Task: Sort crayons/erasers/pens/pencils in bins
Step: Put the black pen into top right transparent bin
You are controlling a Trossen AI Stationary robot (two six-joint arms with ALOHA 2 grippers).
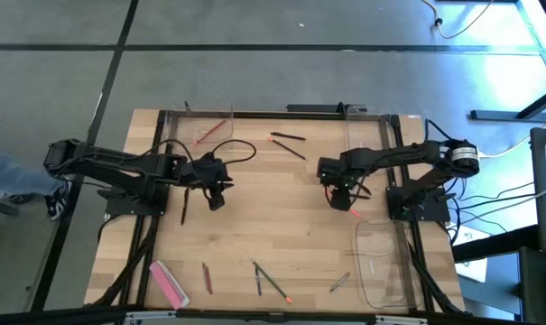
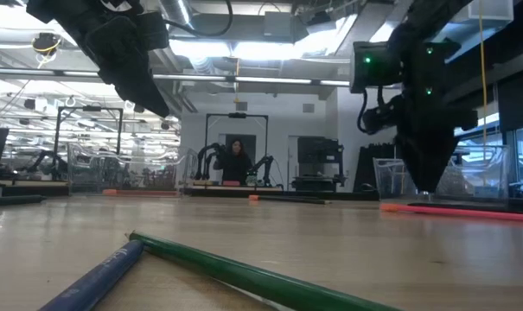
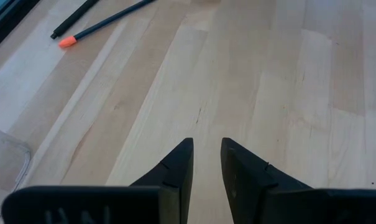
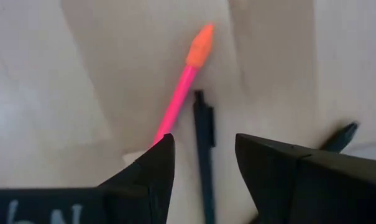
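Note:
My right gripper (image 1: 338, 191) is open and low over the table, its tip also in the low view (image 2: 425, 177). Its fingers stand on either side of a black pen (image 4: 204, 146) that lies on the wood. A pink-red pencil (image 4: 178, 99) with an orange tip lies next to the pen, passing under one finger (image 4: 156, 165). My left gripper (image 1: 217, 188) hovers over bare wood with a narrow gap between its fingers (image 3: 206, 149), holding nothing. Another black pen (image 1: 184, 206) lies beside it. A clear bin (image 1: 198, 128) at the far left holds a pencil.
A second clear bin (image 1: 367, 126) stands at the far right and a third (image 1: 381, 266) at the near right. A black pen and a black pencil lie far centre. Several pencils (image 1: 263, 280) and a flat pink bar (image 1: 169, 284) lie near the front edge.

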